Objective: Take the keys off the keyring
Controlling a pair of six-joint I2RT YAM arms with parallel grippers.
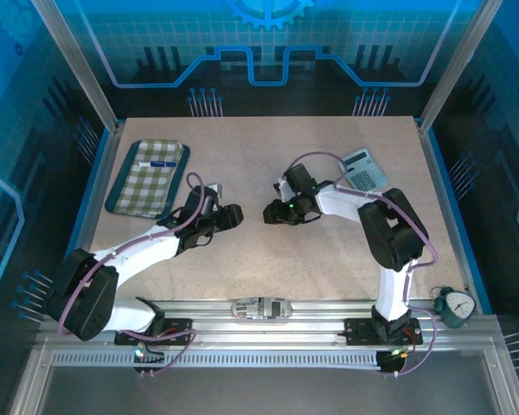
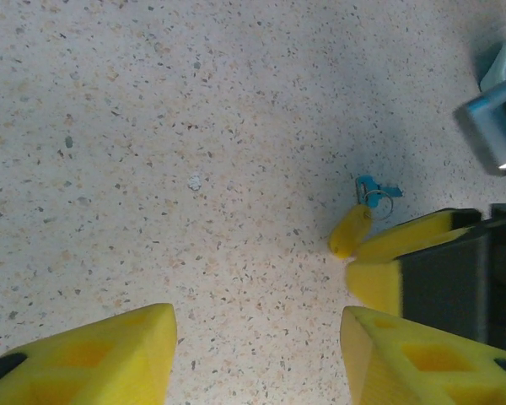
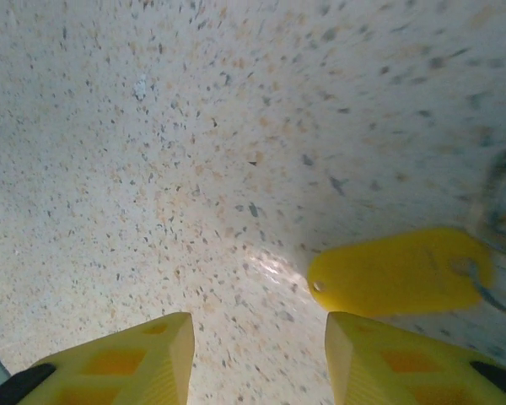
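Note:
The keyring's yellow tag lies flat on the speckled table, with a fine wire ring and a small blue-grey key at its far end. My left gripper is open over bare table, with the tag ahead and to its right. The right gripper's yellow fingers reach in beside the tag. In the right wrist view the tag lies just beyond the right-hand fingertip, and the key is a blur at the edge. My right gripper is open with nothing between its jaws. From above, both grippers face each other mid-table.
A grey calculator lies at the back right, behind the right arm. A checked green tray holding a pen sits at the back left. A small alarm clock stands by the right arm's base.

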